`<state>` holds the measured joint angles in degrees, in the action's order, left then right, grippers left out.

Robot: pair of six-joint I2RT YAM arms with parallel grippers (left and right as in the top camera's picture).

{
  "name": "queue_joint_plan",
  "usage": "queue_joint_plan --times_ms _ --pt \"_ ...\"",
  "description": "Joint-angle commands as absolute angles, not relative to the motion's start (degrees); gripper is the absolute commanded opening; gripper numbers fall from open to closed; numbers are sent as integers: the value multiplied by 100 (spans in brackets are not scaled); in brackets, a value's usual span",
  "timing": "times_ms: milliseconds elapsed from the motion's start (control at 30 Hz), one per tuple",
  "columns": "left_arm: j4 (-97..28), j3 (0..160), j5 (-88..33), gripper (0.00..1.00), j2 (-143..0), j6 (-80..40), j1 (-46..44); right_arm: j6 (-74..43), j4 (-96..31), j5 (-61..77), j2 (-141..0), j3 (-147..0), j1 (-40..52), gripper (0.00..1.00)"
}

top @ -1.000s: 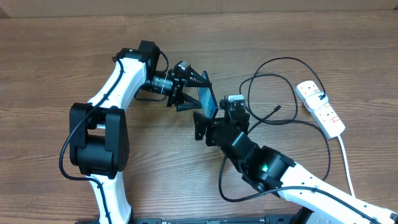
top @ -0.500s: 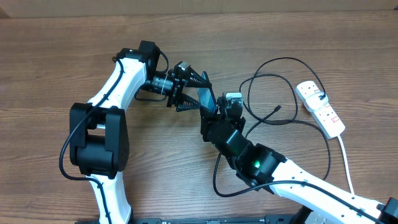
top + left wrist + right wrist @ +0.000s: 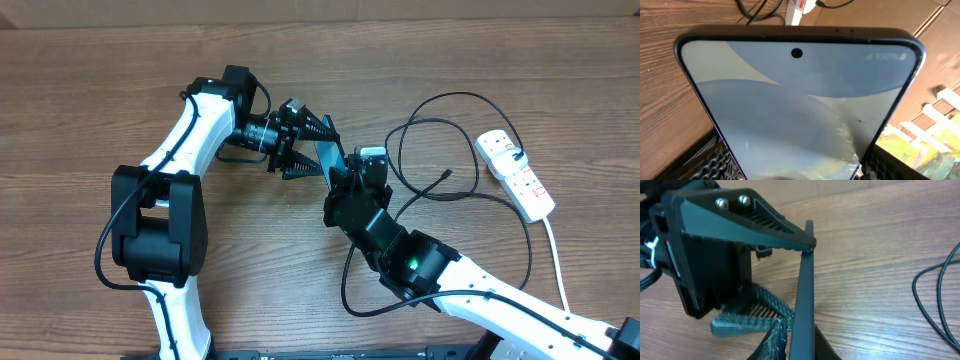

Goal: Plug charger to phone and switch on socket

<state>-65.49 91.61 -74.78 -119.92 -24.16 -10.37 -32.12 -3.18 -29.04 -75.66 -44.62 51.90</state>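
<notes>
Phone point(image 3: 797, 110) clamped by left claw point(image 3: 328, 152) and right claw point(image 3: 799, 332) — left wrist: screen; right: edge.

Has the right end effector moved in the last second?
Yes. In the overhead view the right end effector went up-frame, closing in on the phone, judged against the socket, which stayed put.

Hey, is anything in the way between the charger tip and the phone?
Yes. The right gripper, clamped on the phone, sits directly between it and the charger tip. A loop of the cable also lies across that gap.
</notes>
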Motion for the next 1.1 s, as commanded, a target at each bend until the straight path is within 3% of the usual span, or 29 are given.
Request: queue_joint_plan --times_ms 0,200,433,600,767,933,1067 --pt "-6482 9317 -7585 99 -11990 -2493 -1009 -3133 -148 -2801 -7555 -4464 5199 11" --pt "-5898 9319 -7404 100 -11990 -2541 -860 -3667 -169 -2842 -7555 -4464 4895 4" --pt "-6528 9745 -5424 100 -11832 -1785 -113 -4906 -622 -2842 -7306 -4464 4287 4" --pt "-7142 9959 -3072 100 -11190 -1551 314 -7664 -1651 -2519 -7089 -4462 3942 4" --pt "-6781 9959 -3428 100 -10691 -2069 287 -9939 -1223 -1601 -7343 -4445 3927 4" --pt "-6705 9948 -3518 99 -10726 -3223 8 -10278 -97 -631 -7664 -4445 3927 4" --pt "-6608 9948 -3492 100 -10750 -4263 -377 -11391 161 -237 -7789 -4445 3927 4"
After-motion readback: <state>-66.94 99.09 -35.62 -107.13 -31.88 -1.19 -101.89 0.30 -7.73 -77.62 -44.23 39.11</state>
